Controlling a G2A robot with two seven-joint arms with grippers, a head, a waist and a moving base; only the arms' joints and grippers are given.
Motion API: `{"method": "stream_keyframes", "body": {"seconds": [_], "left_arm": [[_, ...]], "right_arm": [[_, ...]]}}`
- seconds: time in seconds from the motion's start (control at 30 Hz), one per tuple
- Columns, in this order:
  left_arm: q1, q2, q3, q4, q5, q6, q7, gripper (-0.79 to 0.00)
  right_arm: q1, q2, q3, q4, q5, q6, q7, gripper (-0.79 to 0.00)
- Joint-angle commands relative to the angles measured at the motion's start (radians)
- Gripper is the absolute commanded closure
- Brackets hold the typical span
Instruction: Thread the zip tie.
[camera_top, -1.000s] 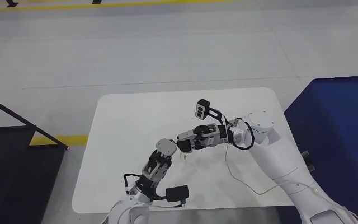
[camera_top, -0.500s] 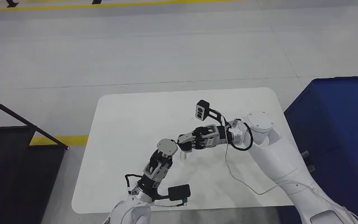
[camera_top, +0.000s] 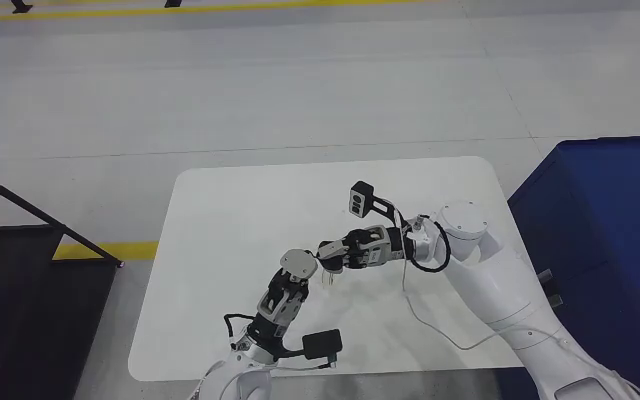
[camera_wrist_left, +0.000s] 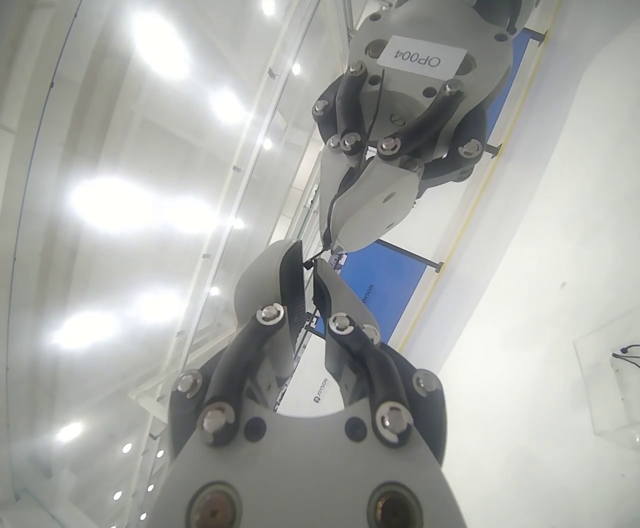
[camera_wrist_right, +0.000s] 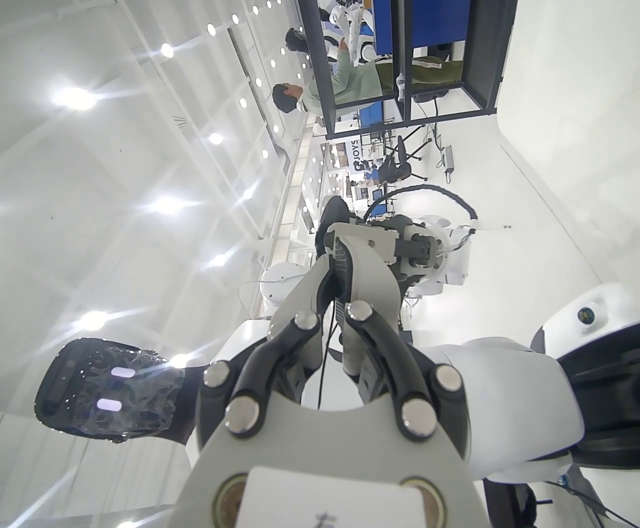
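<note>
— Well, where is the tie (camera_wrist_left: 373, 120) held?
— It is held in the air above the middle of the table (camera_top: 230, 230), between the two grippers, which are set tip to tip there.
— How are the fingers of the right gripper (camera_wrist_right: 336, 260) set?
— They are pressed together on the tie. The thin black strap is seen running out from between them and back along the gripper's body.
— And the left gripper (camera_wrist_left: 309, 264)?
— Its fingers are drawn narrow, with a slim gap shown lower down. A small black end of the tie is pinched at the very tips.
— Is the strap seen passing from one gripper to the other?
— It is. From the right fingertips it is bent in a short curve over to the left tips, which are placed just beside them.
— Can it be told whether the end is passed through the head?
— It cannot. That part is too small and is hidden by the fingers.
— How are the arms seen from above?
— The left arm is angled in from the near edge and the right from the robot's right side.
</note>
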Motion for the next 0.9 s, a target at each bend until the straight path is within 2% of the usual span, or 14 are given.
{"method": "stream_keyframes", "body": {"seconds": [0.0, 0.07, 0.1, 0.4, 0.67, 0.73, 0.8, 0.87], "left_arm": [[0.002, 0.0, 0.001, -0.002, -0.001, -0.001, 0.003, -0.028], [0.005, 0.0, 0.001, -0.004, -0.001, -0.001, 0.007, -0.582], [0.007, 0.0, 0.0, -0.005, -0.001, 0.001, 0.007, -0.785], [0.056, 0.008, -0.063, -0.028, -0.028, 0.039, 0.015, -0.785], [0.056, 0.008, -0.063, -0.028, -0.028, 0.039, 0.015, -0.785], [0.062, 0.009, -0.068, -0.039, -0.072, -0.034, -0.003, -0.785], [0.071, 0.012, -0.093, -0.093, -0.179, -0.143, -0.018, -0.785], [0.087, 0.017, -0.141, -0.149, -0.336, -0.306, -0.045, -0.785]], "right_arm": [[-0.002, 0.0, 0.001, -0.001, 0.001, 0.0, -0.001, 0.0], [-0.004, 0.001, 0.003, -0.002, 0.002, 0.0, -0.001, 0.0], [-0.004, 0.001, 0.005, -0.002, 0.003, 0.0, -0.002, 0.0], [-0.015, 0.005, 0.028, 0.0, 0.033, 0.002, 0.01, 0.0], [-0.017, 0.004, 0.03, 0.003, 0.039, 0.002, 0.009, 0.0], [-0.024, 0.006, 0.035, -0.013, 0.0, -0.017, -0.038, 0.0], [-0.027, 0.012, 0.05, -0.027, -0.031, -0.025, -0.049, 0.0], [-0.03, 0.019, 0.07, -0.046, -0.068, -0.032, -0.045, 0.0]]}}
